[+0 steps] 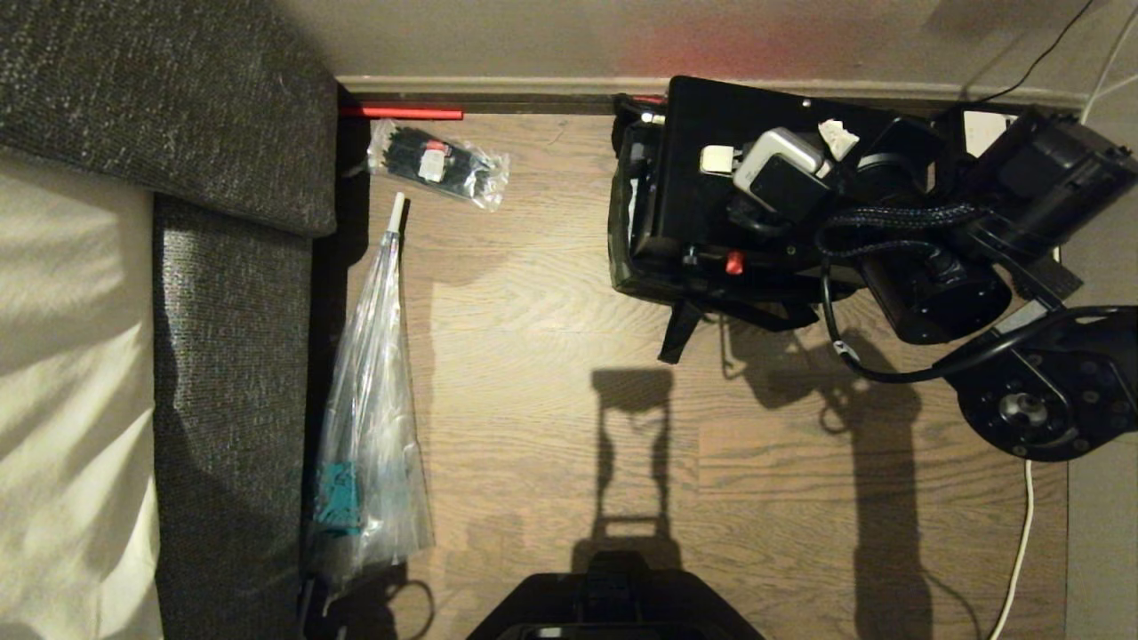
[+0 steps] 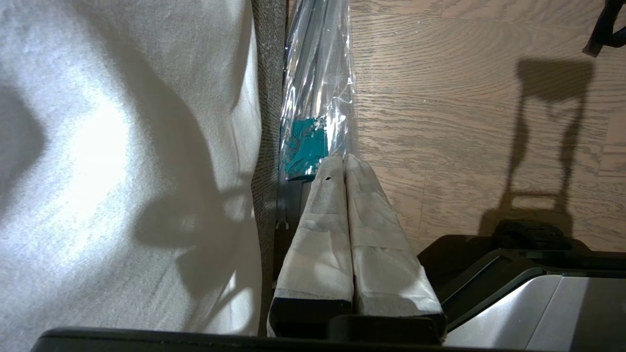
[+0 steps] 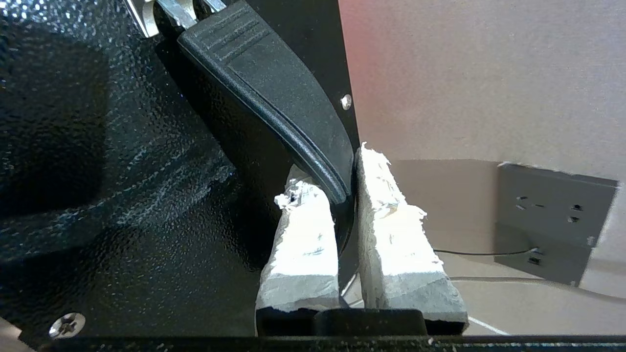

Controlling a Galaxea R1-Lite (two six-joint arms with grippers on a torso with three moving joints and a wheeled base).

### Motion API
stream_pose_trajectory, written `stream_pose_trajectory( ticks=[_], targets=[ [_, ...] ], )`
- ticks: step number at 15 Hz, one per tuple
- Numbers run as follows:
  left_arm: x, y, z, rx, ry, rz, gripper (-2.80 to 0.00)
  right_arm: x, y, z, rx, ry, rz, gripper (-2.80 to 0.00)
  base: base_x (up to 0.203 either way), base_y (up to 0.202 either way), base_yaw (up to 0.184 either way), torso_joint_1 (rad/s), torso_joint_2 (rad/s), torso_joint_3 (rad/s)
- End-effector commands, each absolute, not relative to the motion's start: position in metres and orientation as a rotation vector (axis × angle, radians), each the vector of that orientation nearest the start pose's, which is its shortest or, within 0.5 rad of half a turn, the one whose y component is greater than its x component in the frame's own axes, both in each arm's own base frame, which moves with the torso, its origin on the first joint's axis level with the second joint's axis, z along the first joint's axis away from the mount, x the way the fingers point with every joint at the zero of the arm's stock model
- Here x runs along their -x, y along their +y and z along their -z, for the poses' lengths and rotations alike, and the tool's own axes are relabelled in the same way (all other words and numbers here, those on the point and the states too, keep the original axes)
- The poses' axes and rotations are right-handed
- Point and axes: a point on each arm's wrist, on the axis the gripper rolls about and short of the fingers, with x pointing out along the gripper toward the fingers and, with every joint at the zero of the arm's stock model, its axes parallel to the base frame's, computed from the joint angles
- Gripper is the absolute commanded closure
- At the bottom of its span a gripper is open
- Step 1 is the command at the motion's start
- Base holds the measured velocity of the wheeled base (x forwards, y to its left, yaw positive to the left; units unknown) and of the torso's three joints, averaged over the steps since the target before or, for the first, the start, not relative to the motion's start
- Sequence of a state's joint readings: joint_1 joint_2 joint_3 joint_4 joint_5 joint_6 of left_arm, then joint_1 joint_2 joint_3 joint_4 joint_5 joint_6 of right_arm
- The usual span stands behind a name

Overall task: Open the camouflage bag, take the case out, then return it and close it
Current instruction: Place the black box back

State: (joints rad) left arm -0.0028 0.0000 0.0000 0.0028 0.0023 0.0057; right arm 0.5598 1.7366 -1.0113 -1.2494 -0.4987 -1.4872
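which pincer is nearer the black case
Right. The right pincer is shut on the handle of the case. The left pincer is shut and empty, hanging far off by the sofa edge and the plastic-wrapped bundle.

I can read no text, label, brand, number or sign anywhere in my three views. The black case (image 1: 711,169) far on my right shows only bare pebbled metal, screws and a plain ribbed handle (image 3: 274,93). The small clear packet (image 1: 440,164) on the far floor carries a white patch, but it is too small for me to make out any writing. The long clear sleeve (image 1: 369,427) on my left holds something teal with no lettering I can read. The wall socket (image 3: 552,220) to my right is unmarked.
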Motion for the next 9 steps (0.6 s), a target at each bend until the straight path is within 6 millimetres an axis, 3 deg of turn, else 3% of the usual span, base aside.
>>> stream_pose_trajectory(
  ticks=[1,9],
  targets=[
    [0.023,0.0,-0.075,-0.006,0.004,0.002,0.0,-0.276,0.16,-0.284,1.204,-0.39,0.281,0.0,0.0,0.0,0.0,0.0,0.0,0.0],
    [0.023,0.0,-0.075,-0.006,0.005,0.0,0.0,-0.286,0.165,-0.27,1.204,-0.38,0.273,0.0,0.0,0.0,0.0,0.0,0.0,0.0]
  ],
)
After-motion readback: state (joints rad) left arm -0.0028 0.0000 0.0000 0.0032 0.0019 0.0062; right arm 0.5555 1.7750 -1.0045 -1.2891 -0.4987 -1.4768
